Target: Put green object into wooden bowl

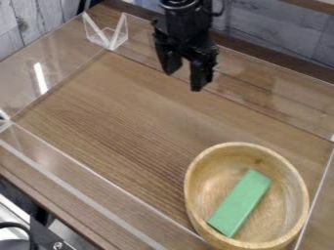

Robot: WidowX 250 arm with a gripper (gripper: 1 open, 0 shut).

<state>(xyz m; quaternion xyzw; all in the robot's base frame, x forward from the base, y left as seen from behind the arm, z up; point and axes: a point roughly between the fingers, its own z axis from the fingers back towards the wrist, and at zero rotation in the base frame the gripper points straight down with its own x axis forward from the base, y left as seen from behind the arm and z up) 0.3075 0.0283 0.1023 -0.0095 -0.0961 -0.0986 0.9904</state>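
A: State of the hand (185, 62)?
B: Fingers spread, nothing between them. It hangs over the far side of the surface (117, 115), well apart from the bowl.

A: And nearby?
B: A clear angular item (107, 32) to its left, at the far edge; identity uncertain.

A: Position of the green object (239, 204)?
B: Inside the wooden bowl (198, 187), near right, lying at a slant. The rim surrounds it; no part seen hanging over.

A: Progress, then?
B: Placement judged done: object in bowl, hand free of it. Nothing essential remains. At most, park the arm (187, 20) without swinging back over the bowl, where a knock could shift it.
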